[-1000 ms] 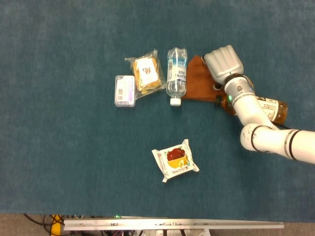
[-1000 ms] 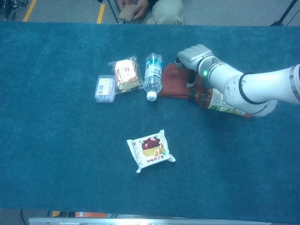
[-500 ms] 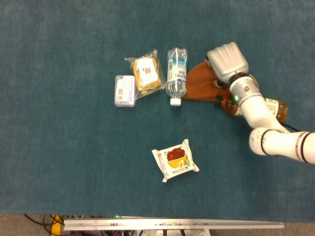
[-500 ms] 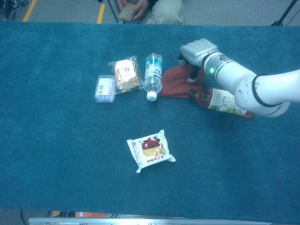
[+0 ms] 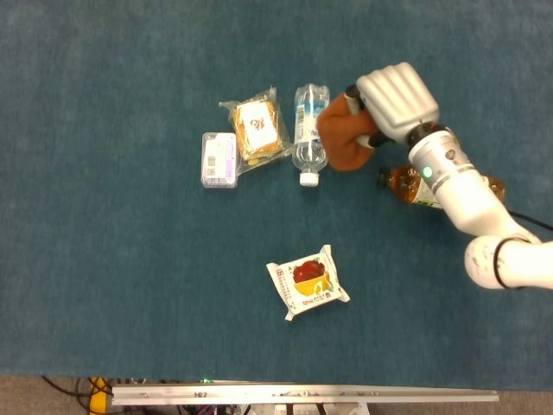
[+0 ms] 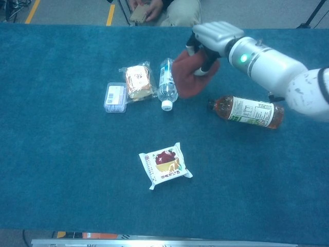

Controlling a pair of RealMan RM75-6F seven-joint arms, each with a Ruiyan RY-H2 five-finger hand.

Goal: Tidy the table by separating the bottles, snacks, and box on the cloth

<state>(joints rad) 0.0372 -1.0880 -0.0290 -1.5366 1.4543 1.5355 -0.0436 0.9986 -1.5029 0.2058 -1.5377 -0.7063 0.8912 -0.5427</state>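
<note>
My right hand (image 5: 396,102) (image 6: 215,39) grips a brown rag (image 5: 344,138) (image 6: 189,76) and holds it off the cloth, just right of the clear water bottle (image 5: 309,131) (image 6: 167,82). A tea bottle (image 5: 413,186) (image 6: 247,111) lies on its side on the cloth, partly hidden under my forearm in the head view. A wrapped bread snack (image 5: 257,128) (image 6: 138,81) and a small clear box (image 5: 219,159) (image 6: 115,96) lie left of the water bottle. A white snack packet (image 5: 308,283) (image 6: 163,165) lies alone nearer me. My left hand is not visible.
The blue cloth (image 5: 121,285) (image 6: 61,175) covers the whole table. A person (image 6: 164,10) sits beyond the far edge. A metal rail (image 5: 302,395) runs along the near edge.
My right hand has closed on the brown rag and lifted it off the cloth, up and slightly left. The tea bottle that lay partly under it now shows fully in the chest view.
</note>
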